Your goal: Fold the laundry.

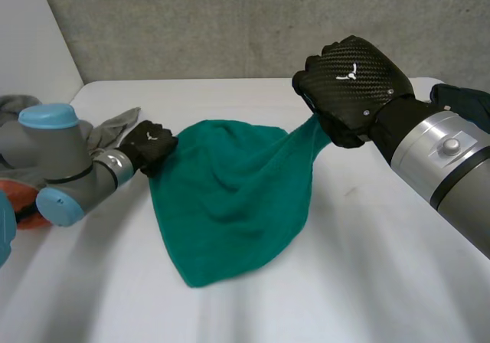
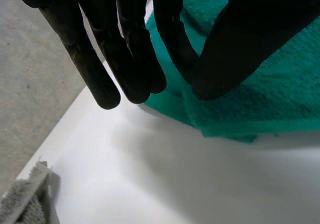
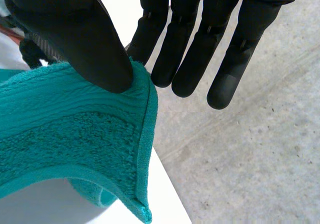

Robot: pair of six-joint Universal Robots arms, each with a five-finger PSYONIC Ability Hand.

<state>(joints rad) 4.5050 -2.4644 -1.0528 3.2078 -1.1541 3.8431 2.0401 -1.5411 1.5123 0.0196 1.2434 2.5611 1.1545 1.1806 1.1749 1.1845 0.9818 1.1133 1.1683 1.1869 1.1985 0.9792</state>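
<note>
Two hands pinch one green towel

Much of each grip is hidden in the head view, where both hands turn their backs to the camera. An orange thing (image 1: 29,209) behind the left arm is cut off and hard to make out, and a dark cloth (image 1: 465,102) is partly covered by the right arm.

The towel (image 1: 230,205) lies spread on the white table (image 1: 367,274) between the hands, its right far corner lifted and its near end a rounded point resting flat. The left hand (image 1: 150,145) sits low at the towel's left far corner, just beside a grey cloth (image 1: 107,129). In its wrist view the thumb and one finger close on a fold of the towel's edge, the other fingers (image 2: 107,91) straight and apart from it.

The right hand (image 1: 352,83) is raised above the table and pulls the right far corner up into a taut peak. In the right wrist view its thumb (image 3: 85,44) presses the towel's hem; the finger beneath is covered, the rest hang straight.
</note>
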